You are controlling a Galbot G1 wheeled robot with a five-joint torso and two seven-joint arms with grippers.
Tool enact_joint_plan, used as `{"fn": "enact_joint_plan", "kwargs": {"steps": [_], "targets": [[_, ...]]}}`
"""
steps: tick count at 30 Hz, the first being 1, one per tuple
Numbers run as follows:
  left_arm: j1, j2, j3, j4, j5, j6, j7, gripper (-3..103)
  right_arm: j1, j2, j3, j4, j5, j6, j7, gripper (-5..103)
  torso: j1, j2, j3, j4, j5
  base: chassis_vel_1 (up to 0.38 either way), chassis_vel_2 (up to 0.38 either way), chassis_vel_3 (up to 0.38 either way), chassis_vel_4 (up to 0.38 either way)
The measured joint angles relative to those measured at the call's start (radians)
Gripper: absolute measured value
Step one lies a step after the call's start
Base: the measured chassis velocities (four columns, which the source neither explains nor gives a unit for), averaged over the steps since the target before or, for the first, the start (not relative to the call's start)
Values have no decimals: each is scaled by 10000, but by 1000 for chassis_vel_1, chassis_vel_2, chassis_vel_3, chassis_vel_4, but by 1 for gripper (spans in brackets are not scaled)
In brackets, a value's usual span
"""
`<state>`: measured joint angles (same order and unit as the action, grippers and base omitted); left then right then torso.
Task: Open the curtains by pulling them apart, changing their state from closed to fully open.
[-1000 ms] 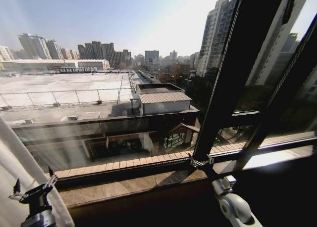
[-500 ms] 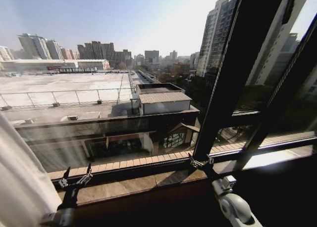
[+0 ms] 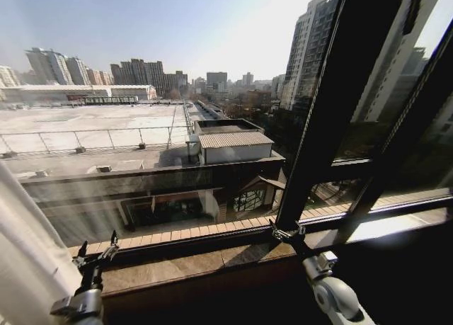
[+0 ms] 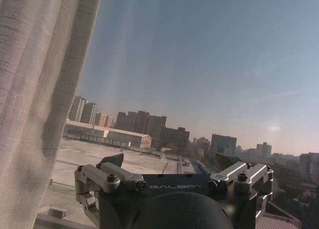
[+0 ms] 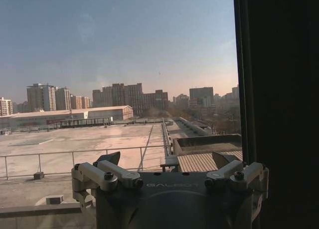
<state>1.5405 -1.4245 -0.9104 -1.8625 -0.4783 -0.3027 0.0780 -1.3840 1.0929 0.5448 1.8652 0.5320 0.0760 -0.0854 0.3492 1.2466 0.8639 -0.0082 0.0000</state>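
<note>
Curtains (image 3: 25, 258) were bunched at the far left edge of the head view, a cream pleated panel hanging off to the side; most of the window glass (image 3: 163, 91) stood uncovered, city rooftops visible. Left pincer (image 3: 97, 253) sat low left over the window sill (image 3: 184, 265), just beside the fabric, fingers apart, gripping nothing. In the left wrist view the curtains (image 4: 37, 99) hung to one side of the left pincer (image 4: 172, 161), not touching. Right pincer (image 3: 287, 233) was by the dark window frame (image 3: 333, 120) at the sill, fingers apart, empty.
</note>
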Motion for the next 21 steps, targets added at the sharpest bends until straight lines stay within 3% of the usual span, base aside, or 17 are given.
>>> {"fn": "enact_joint_plan", "kwargs": {"steps": [21], "targets": [[72,-11,7,14,58,-52,124,100,0,0,0,0,0,0,0,100,-1,1,0,1,1,0,0,0,0]]}}
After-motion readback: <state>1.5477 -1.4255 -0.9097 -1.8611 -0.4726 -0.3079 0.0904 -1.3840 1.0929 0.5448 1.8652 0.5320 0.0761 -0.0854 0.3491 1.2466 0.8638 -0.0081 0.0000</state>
